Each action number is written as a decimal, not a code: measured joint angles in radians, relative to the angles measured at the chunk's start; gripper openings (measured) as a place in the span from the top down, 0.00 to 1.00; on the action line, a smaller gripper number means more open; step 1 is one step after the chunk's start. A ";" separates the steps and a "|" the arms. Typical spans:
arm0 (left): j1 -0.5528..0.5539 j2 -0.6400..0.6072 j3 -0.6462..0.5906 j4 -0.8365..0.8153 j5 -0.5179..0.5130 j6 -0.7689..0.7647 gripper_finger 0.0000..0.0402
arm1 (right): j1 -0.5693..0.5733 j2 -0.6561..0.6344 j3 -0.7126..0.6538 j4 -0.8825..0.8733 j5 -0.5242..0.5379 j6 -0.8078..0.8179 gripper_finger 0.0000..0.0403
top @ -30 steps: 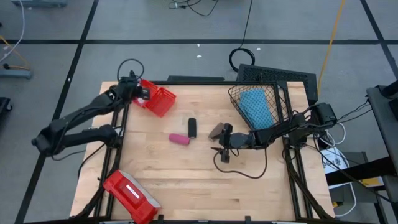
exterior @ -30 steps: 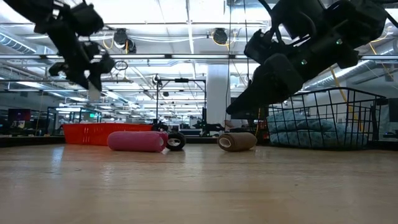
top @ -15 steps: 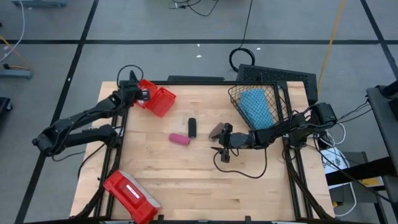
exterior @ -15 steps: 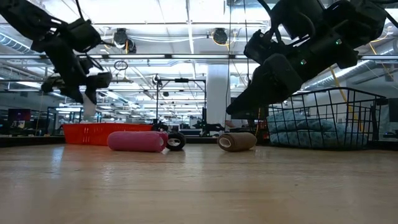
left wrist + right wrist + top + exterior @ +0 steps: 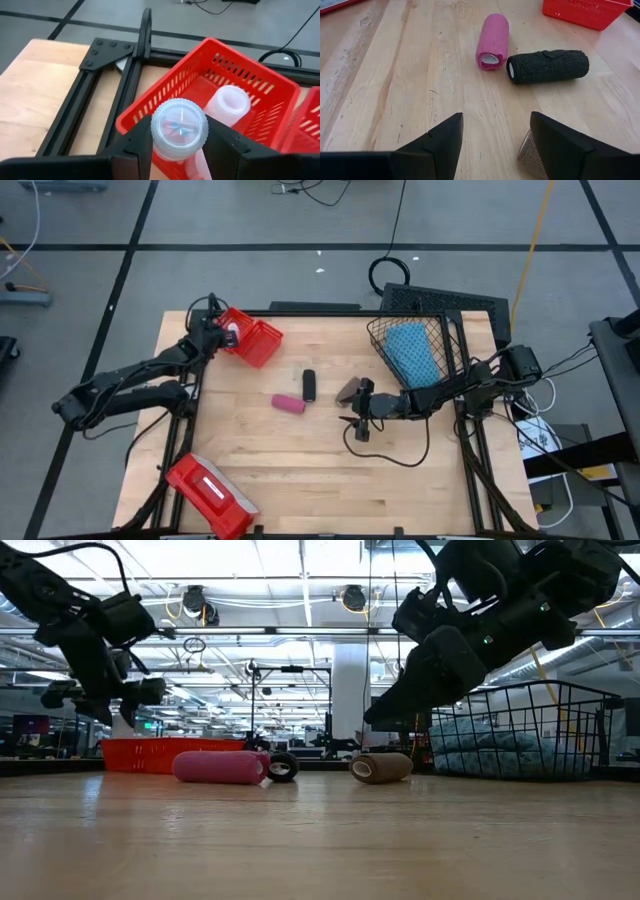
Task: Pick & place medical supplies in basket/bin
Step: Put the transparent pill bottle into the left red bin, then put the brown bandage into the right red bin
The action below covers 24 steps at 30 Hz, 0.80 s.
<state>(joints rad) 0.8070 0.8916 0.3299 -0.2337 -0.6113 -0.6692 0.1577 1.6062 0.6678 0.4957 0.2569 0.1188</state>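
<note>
High view shows the task partly done: the blue folded cloth pad [image 5: 409,352] already lies inside the black wire-mesh basket [image 5: 442,332] at the tabletop's [image 5: 300,460] far right. The left wrist view shows one white bottle [image 5: 227,105] already lying in a compartment of the red bin [image 5: 250,338] at the far left corner. The left gripper [image 5: 179,146] hangs just over that bin's near rim, its jaws clamped on a second white bottle [image 5: 179,128], so that piece is about to go in but is not yet released. A third bottle cannot be made out.

Left on the tabletop are three rolls. The pink roll [image 5: 288,404] and black roll [image 5: 309,385] lie close together near the middle, and the brown roll [image 5: 348,390] sits just beside the right gripper [image 5: 361,409]. The right wrist view shows that gripper's jaws standing apart with nothing between them, the brown roll's end just by one finger [image 5: 555,145]. The flat red case [image 5: 208,490] lies at the near left edge, apart from the work.

Compared with the earlier frames, the left arm has reached farther toward the bin and dropped lower in the low view, carrying the bottle with it. The right arm and all three rolls have not shifted.
</note>
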 joint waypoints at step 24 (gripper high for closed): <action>0.000 0.071 0.002 0.001 0.012 0.017 0.35 | 0.000 0.000 0.000 0.000 -0.001 0.000 0.46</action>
<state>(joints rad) 0.8074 0.9626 0.3321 -0.2326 -0.5994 -0.6526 0.1577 1.6062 0.6678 0.4957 0.2563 0.1188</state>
